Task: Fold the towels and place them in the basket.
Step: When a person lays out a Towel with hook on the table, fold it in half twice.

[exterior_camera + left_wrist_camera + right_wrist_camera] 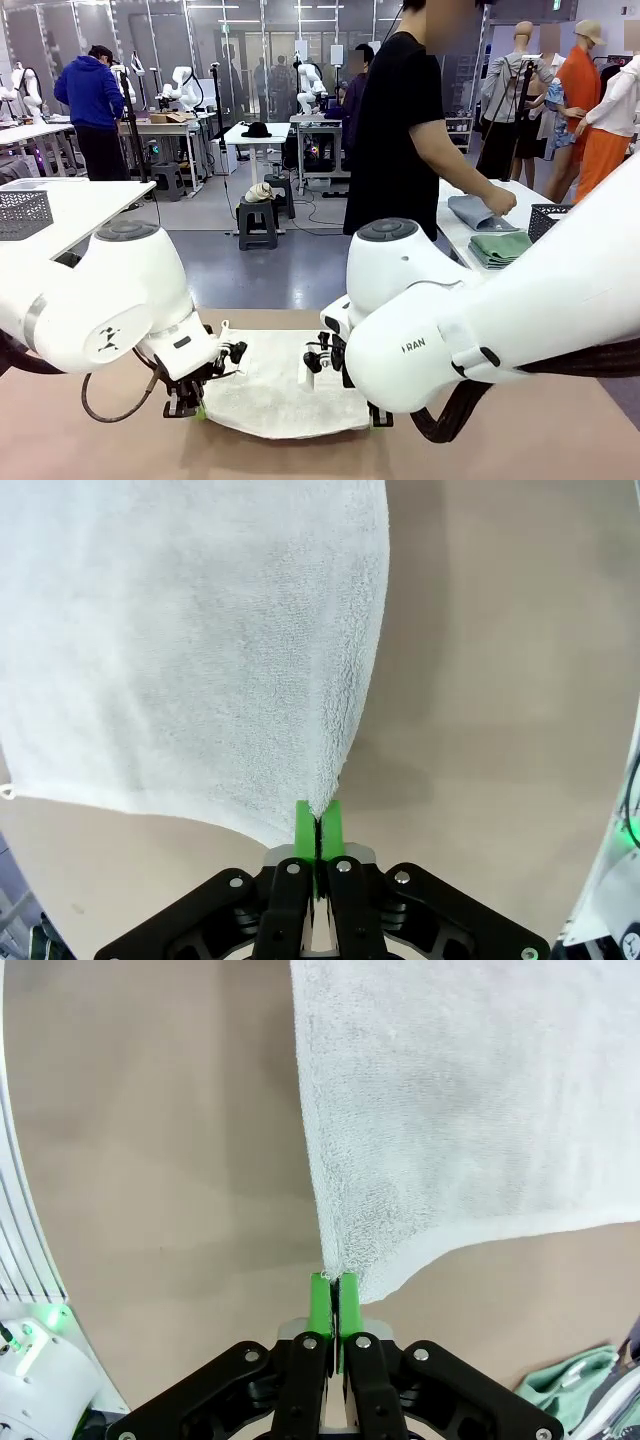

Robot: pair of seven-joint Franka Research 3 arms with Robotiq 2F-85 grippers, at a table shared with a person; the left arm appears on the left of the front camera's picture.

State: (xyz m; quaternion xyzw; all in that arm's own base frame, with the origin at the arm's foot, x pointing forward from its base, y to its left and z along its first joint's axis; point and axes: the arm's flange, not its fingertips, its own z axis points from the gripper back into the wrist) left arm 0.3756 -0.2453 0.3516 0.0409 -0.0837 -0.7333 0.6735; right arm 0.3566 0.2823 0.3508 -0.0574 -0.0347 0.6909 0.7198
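Observation:
A cream-white towel lies spread on the brown table between my two arms. My left gripper is shut on its near left corner. In the left wrist view the green pads of that gripper pinch the corner of the towel. My right gripper is shut on the near right corner. The right wrist view shows this gripper pinching the towel in the same way. On the far table a person's hand presses a grey-blue towel. Beside it lie folded green towels and the dark basket.
A bit of mint green cloth shows at the lower right of the right wrist view. Another grey lattice basket stands on the white table at the left. Bare tabletop surrounds the white towel. Other people and tables are farther back.

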